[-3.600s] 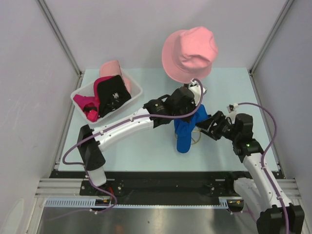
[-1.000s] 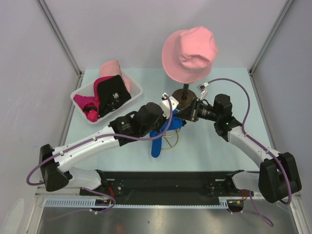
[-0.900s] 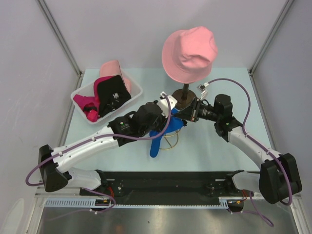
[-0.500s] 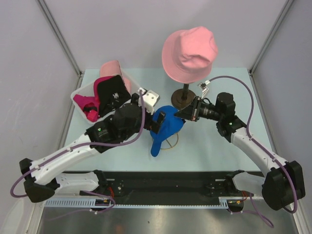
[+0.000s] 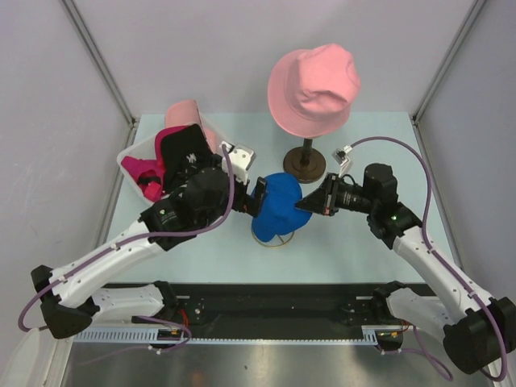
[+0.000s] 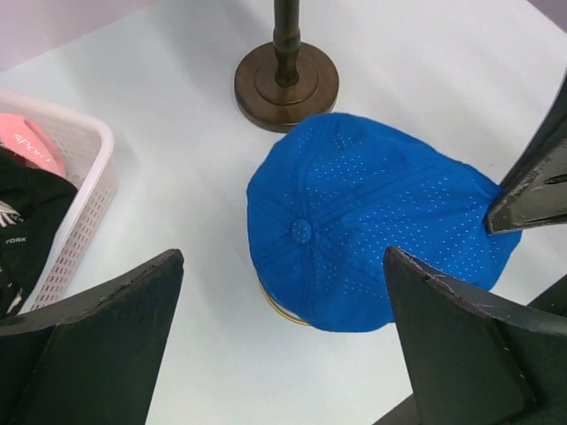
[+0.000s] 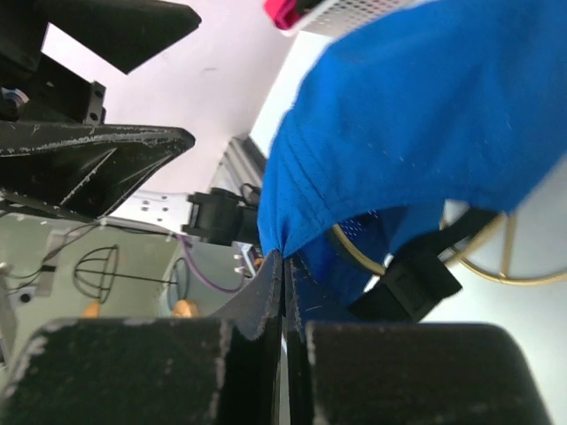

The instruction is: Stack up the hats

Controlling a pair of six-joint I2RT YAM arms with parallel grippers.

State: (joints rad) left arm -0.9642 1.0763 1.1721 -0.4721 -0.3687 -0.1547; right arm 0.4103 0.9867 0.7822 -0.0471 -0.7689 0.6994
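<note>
Left wrist view: small white lettering on the black fabric (image 6: 22, 221) in the white slatted basket (image 6: 84, 177) is too small to read for sure; the writing on the light-pink cap (image 6: 31, 146) beside it is illegible.

The royal-blue cap (image 6: 372, 221) sits on a gold wire stand (image 6: 275, 301), in front of the brown pedestal base (image 6: 286, 84). It lies below and between the fingers of the left gripper (image 6: 282, 257), which are spread wide and clear of it.

The right gripper (image 7: 283, 266) has its jaws pressed together on the blue cap's lower edge.

From above, the salmon-pink bucket hat (image 5: 313, 87) tops the pedestal, and a magenta cap (image 5: 137, 171) lies in the basket.
</note>
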